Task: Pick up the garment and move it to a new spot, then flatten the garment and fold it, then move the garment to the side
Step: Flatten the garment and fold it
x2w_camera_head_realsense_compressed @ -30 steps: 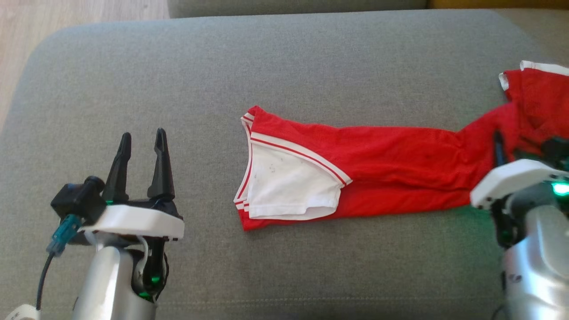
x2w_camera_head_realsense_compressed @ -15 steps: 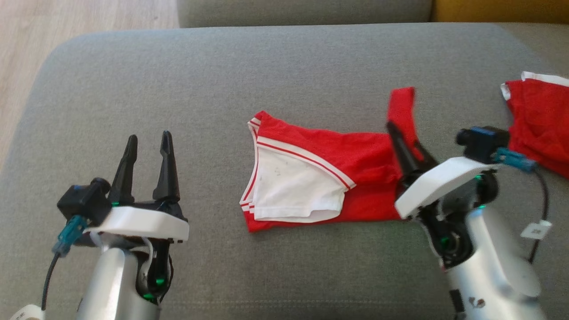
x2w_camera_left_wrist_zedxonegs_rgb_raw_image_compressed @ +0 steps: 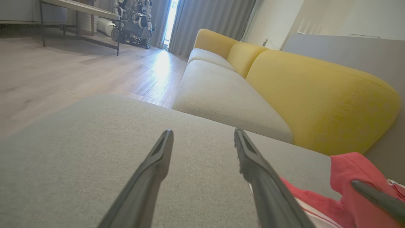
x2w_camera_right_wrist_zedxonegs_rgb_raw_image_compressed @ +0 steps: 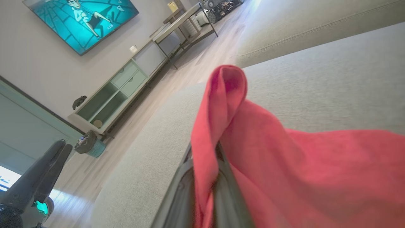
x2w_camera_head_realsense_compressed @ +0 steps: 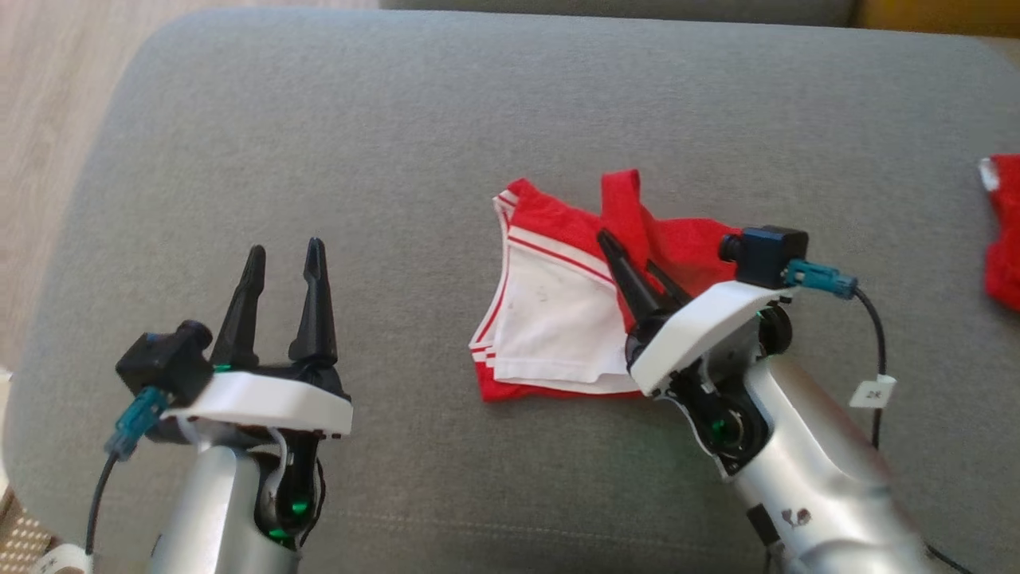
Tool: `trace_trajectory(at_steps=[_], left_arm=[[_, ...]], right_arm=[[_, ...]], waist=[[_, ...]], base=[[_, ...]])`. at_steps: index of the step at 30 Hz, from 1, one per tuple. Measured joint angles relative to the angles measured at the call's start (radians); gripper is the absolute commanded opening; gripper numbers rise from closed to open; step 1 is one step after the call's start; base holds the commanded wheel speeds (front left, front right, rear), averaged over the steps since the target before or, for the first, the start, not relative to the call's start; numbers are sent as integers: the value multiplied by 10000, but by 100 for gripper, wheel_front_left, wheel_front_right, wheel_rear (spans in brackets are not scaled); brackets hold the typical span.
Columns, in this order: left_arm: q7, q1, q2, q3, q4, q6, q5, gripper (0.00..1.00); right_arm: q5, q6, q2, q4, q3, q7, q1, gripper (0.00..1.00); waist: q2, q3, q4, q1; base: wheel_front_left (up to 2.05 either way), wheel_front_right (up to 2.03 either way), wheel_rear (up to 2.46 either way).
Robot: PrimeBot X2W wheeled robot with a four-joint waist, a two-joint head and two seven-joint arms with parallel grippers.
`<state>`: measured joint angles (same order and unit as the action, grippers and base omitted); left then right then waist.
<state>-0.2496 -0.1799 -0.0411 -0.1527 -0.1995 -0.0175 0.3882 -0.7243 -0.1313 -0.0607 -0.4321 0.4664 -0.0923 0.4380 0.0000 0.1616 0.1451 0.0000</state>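
Two claws over the grey cushion [x2w_camera_head_realsense_compressed: 398,119], head view: left claw [x2w_camera_head_realsense_compressed: 284,249] spread wide, empty, well apart from the garment [x2w_camera_head_realsense_compressed: 550,335]; right claw [x2w_camera_head_realsense_compressed: 625,253] pinched on a raised red fold above the white panel [x2w_camera_head_realsense_compressed: 558,327] — the rest of the garment lies mid-cushion.

Left wrist view: fingers parted over bare cushion, garment at lower right.

Right wrist view: red cloth clamped between closed fingers, draping over them.

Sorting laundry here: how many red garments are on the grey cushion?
2. One red-and-white garment lies midway across the grey cushion, a red fold pinched in the right gripper. A second red piece lies at the head view's right edge, cut off; more may be hidden.
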Motion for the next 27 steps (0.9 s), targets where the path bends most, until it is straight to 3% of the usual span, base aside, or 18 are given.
trace_trajectory(at_steps=[8,10,15,20,23,27], left_arm=[[0,-10,-2,-134,-6,13,109,100],[0,-10,-2,-169,-15,13,121,100],[0,-7,-2,-121,-59,98,121,100],[0,-7,-2,21,-73,98,119,100],[0,-6,-2,23,-59,98,104,100],[0,-2,-2,42,33,98,84,100]], right_arm=[[-1246,0,-31,-1676,1120,876,839,0],[-1586,0,-40,-1893,1517,1081,954,100],[-2627,0,-52,-1933,2460,1588,1334,100],[-2777,0,-52,-2322,2523,2090,1998,100],[-2268,0,-52,-2731,2134,2403,2394,100],[-347,0,-77,-3415,1151,2815,2838,100]], waist=[[0,239,553,0],[0,273,620,0],[0,254,563,0],[0,165,252,0],[0,98,13,0],[0,19,-339,0]], base=[[0,0,0],[0,0,0],[0,0,0],[0,0,0],[0,0,0],[0,0,0]])
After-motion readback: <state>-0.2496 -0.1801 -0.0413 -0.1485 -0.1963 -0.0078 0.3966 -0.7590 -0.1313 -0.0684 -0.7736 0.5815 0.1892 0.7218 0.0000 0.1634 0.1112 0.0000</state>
